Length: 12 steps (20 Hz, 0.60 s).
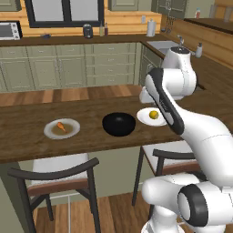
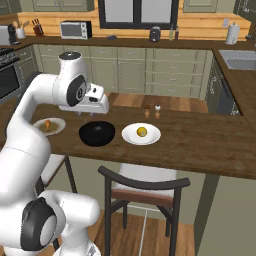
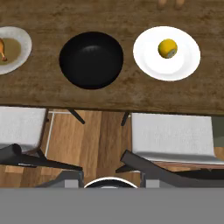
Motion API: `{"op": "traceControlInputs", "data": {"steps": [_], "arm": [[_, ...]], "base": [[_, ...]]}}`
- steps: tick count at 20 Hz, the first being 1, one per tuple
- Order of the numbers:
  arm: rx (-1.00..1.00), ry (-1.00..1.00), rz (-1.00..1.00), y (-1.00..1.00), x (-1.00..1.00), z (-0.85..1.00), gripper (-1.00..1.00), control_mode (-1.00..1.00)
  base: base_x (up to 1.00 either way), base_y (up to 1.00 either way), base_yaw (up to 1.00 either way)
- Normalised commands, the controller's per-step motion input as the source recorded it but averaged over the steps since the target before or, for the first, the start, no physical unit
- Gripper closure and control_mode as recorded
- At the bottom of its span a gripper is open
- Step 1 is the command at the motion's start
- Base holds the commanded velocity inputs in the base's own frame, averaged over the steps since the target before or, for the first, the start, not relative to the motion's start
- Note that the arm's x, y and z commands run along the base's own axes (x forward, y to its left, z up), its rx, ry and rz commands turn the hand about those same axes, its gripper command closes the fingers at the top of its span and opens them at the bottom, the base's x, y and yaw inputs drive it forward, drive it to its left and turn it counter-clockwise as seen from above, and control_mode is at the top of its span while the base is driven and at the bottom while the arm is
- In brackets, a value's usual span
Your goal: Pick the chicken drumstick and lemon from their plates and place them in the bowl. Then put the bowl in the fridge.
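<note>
I'm looking at a wooden counter [image 3: 131, 94] in a kitchen. The black bowl [image 3: 91, 60] sits between two plates: the chicken drumstick [image 3: 3, 50] on the grey-rimmed plate [image 3: 19, 54], the lemon [image 3: 167, 48] on the white plate [image 3: 175, 70]. My tool [image 2: 87, 114] hovers short of the bowl, over the chairs; I cannot tell whether it's open.

I see home kitchen, rendered. Long wooden counter [image 2: 200, 142] in front of me, like breakfast bar, with two chairs [image 2: 145, 187] pushed under it. Behind, pale green cabinets [image 1: 68, 63] run along wall under wooden worktop. Microwave [image 2: 75, 29] and knife block [image 2: 36, 27] stand there, also kettle [image 2: 155, 34] under dark window [image 2: 136, 12]. Sink [image 2: 242, 59] with paper towel roll [image 2: 232, 33] at right side, oven [image 2: 9, 75] at left. Floor is wood planks. Plates with food and black bowl [image 3: 91, 59] sit on counter.
</note>
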Motion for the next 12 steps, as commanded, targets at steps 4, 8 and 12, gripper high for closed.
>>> {"op": "traceControlInputs", "data": {"steps": [4,8,12], "arm": [[0.00,-0.09,0.00,-0.12,0.00,-0.14,-1.00,-1.00],[0.00,-0.01,0.00,-0.74,0.05,-0.19,-1.00,-1.00],[0.00,0.00,0.00,-0.76,0.44,-0.10,-1.00,-1.00]], "base": [[0.00,0.00,0.00],[0.00,0.00,0.00],[0.00,0.00,0.00]]}}
